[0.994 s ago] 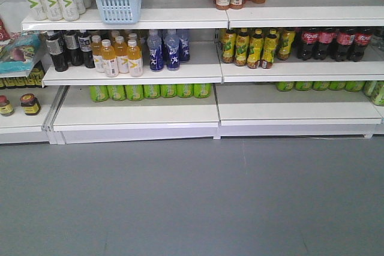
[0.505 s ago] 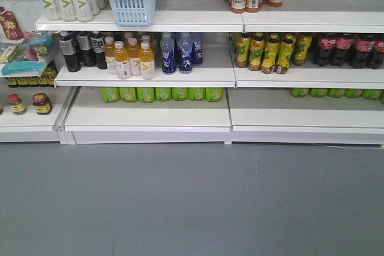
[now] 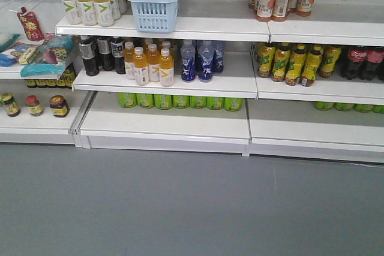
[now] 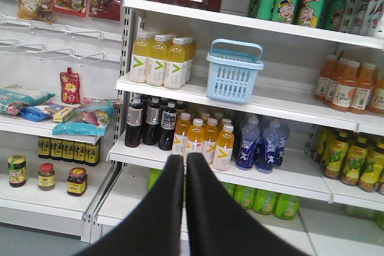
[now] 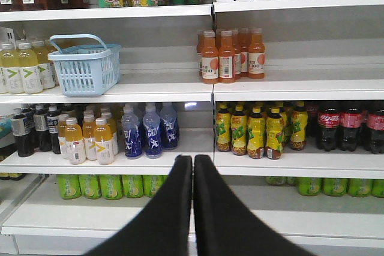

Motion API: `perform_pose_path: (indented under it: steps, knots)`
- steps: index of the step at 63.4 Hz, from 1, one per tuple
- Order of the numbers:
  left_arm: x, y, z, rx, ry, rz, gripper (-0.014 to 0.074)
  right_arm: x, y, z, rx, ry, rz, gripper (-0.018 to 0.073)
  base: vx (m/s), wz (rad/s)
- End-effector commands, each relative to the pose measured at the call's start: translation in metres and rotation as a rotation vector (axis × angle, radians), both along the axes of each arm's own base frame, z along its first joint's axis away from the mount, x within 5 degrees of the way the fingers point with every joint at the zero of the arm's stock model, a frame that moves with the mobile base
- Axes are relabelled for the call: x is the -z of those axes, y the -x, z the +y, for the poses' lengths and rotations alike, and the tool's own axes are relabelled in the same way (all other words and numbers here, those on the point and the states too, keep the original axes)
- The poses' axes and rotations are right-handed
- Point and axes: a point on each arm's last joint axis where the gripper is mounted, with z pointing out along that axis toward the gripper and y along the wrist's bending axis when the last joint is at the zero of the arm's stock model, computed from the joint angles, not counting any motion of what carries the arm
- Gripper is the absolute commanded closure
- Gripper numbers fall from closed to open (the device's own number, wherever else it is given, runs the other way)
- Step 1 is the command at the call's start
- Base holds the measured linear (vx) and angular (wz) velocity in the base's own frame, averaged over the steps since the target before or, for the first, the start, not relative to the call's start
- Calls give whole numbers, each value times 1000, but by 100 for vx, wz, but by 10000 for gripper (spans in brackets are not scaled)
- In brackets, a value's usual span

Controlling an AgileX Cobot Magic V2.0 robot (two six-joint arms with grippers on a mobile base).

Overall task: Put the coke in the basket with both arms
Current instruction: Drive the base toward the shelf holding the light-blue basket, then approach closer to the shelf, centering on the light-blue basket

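Currently left gripper [image 4: 185, 160], right gripper [image 5: 192, 163] pinched together, empty; pale blue slotted plastic basket [image 5: 84, 73] above-left of my fingers [image 5: 180, 187]; red-labelled dark cola bottles [image 5: 348, 125] rightward are the ones to grab.

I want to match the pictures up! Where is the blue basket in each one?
Front view: basket at the top, left of centre.
Left wrist view: basket above the middle, right of centre.
Right wrist view: basket at the left, above the middle.
Landmark: pale yellow bottles just left of it.

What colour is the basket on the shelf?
The basket is light blue, clearest in the left wrist view.
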Motion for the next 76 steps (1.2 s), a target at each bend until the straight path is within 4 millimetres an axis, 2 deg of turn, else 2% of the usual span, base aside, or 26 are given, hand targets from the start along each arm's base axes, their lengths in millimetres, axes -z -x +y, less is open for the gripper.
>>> perform_pose_path:
  steps: [1,76]
  knots:
    - [-6,2,-1,9,0,-88,603,-2,1,0,-2,12,-70,564,16,7]
    - [-6,2,-1,9,0,-88,603,-2,1,0,-2,12,-70,564,18,-4]
